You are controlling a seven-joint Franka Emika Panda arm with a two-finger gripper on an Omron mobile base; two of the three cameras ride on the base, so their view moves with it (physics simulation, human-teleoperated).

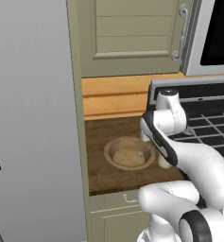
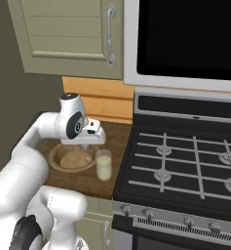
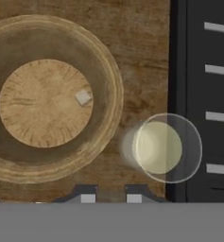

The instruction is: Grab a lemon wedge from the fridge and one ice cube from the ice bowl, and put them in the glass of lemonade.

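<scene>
The tan ice bowl [image 1: 114, 146] [image 2: 56, 161] [image 3: 111, 80] sits on the wooden counter with one small pale ice cube [image 3: 83, 98] on its floor. Just right of it stands the glass of lemonade [image 2: 104, 166] [image 3: 163, 147], right beside the stove's edge. My gripper [image 2: 84, 146] [image 3: 110, 196] hangs above the counter between bowl and glass, pointing straight down. Its fingertips [image 3: 87, 197] stand a narrow gap apart with only bare counter showing between them. The grey fridge [image 1: 28, 118] fills the left side. The lemon wedge is out of view.
A black gas stove [image 2: 185, 166] [image 1: 208, 123] borders the counter [image 1: 99, 175] on the right, with a microwave [image 2: 185, 39] above it. Beige-green cabinets [image 1: 132, 33] hang over the counter, and a drawer [image 1: 118, 198] lies below its front edge.
</scene>
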